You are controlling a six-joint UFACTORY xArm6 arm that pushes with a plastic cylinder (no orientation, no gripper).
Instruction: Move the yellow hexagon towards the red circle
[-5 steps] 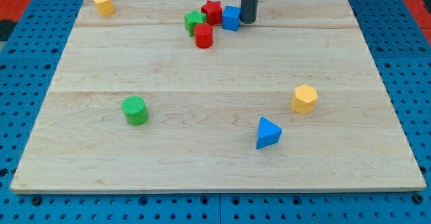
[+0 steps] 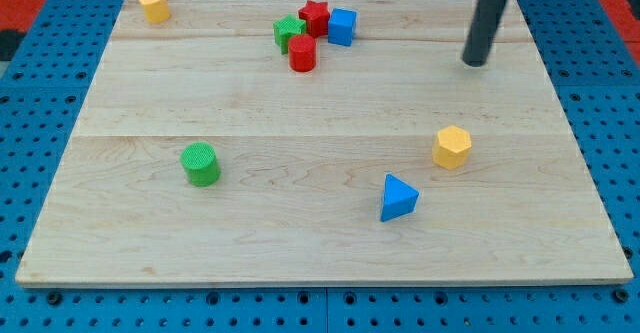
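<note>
Tip of my rod, top cropped, touches nothing, well above the yellow hexagon.

The wooden board lies on a blue pegboard surface. Near its top edge sits a tight cluster: green star, red star, blue cube and red circle, close together or touching. A yellow heart sits at the top-left corner. A green cylinder stands alone at lower left. At lower right are the yellow hexagon and, just below-left of it, a blue triangle. My tip rests on the board at upper right, well apart from all blocks.
</note>
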